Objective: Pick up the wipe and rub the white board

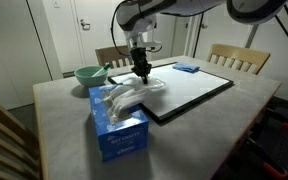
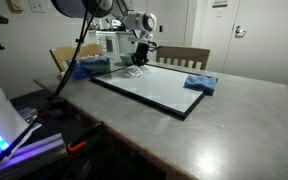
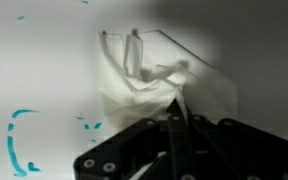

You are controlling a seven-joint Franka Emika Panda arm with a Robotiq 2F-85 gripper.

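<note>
The white board [image 1: 189,90] [image 2: 149,90] lies flat on the table, black-framed. In the wrist view its surface [image 3: 44,60] carries blue pen marks [image 3: 19,140]. The wipe [image 3: 144,85], a crumpled white tissue, is pinched between my gripper's [image 3: 176,108] shut fingertips and spreads out over the board beneath them. In both exterior views the gripper [image 1: 141,72] [image 2: 139,62] points down at a slant over the board's end nearest the tissue box, with the wipe [image 2: 134,71] at its tip. Whether the wipe presses on the board I cannot tell.
A blue tissue box [image 1: 119,128] [image 2: 88,68] stands off that end of the board. A folded blue cloth [image 1: 187,68] [image 2: 200,84] lies on the opposite end. A green bowl [image 1: 89,74] sits on the table, and wooden chairs [image 1: 236,58] line its sides.
</note>
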